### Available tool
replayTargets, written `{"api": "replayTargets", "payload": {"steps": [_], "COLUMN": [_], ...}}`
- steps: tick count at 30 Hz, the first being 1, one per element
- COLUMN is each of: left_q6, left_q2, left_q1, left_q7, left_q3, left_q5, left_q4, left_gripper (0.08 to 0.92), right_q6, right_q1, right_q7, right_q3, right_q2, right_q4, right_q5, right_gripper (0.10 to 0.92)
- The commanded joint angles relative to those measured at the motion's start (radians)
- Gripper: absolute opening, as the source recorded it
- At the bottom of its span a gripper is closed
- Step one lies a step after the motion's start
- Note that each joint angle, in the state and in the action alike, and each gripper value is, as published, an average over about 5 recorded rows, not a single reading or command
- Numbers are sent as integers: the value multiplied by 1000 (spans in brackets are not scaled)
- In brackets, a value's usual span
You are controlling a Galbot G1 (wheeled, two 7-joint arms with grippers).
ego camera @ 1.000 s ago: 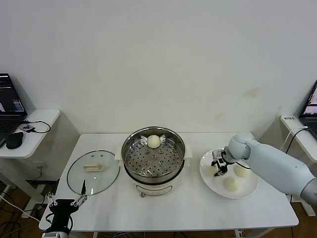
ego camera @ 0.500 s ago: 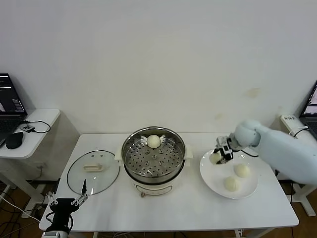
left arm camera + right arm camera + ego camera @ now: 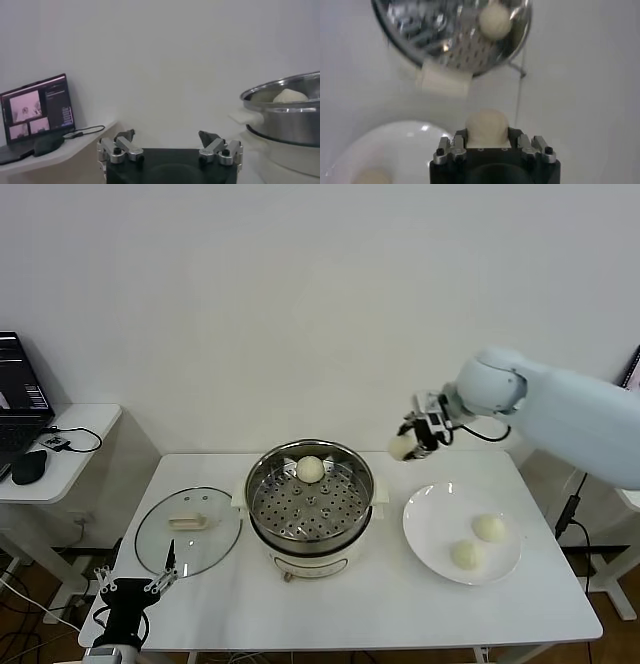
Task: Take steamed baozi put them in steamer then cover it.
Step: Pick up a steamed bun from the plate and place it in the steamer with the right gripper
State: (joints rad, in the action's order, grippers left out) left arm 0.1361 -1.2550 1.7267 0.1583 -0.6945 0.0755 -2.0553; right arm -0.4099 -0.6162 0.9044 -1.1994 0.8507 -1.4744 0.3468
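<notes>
Cream-white dough rides in my right gripper [image 3: 413, 439], jaws clamped on one baozi [image 3: 402, 446] lifted clear of the plate [image 3: 432, 542], between it and the steamer [image 3: 310, 499]. One bun [image 3: 310, 469] already sits at the far side of the perforated tray; two more [image 3: 478, 541] wait on the plate. I judge the bun should travel level over the rim to an open patch of tray, then lower before release. My left gripper [image 3: 133, 594] idles wide open, empty, near the glass lid [image 3: 188, 531].
</notes>
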Motion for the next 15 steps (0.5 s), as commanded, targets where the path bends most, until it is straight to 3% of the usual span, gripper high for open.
{"api": "replayTargets", "payload": {"steps": [1, 15], "left_q6": [0, 1], "left_q2": [-4, -16], "left_q1": [-4, 2], "left_q7": [1, 1], "left_q3": [-11, -41], "left_q5": [8, 20], "left_q4": [-9, -25], "left_gripper": [823, 823], "right_q6": [-91, -136], "right_q1": [-39, 161], "right_q7": [-81, -132], "right_q3": [-59, -20], "right_q2": [283, 498], "right_q4": [72, 271], "right_q5": [196, 173], "right_gripper": [530, 535]}}
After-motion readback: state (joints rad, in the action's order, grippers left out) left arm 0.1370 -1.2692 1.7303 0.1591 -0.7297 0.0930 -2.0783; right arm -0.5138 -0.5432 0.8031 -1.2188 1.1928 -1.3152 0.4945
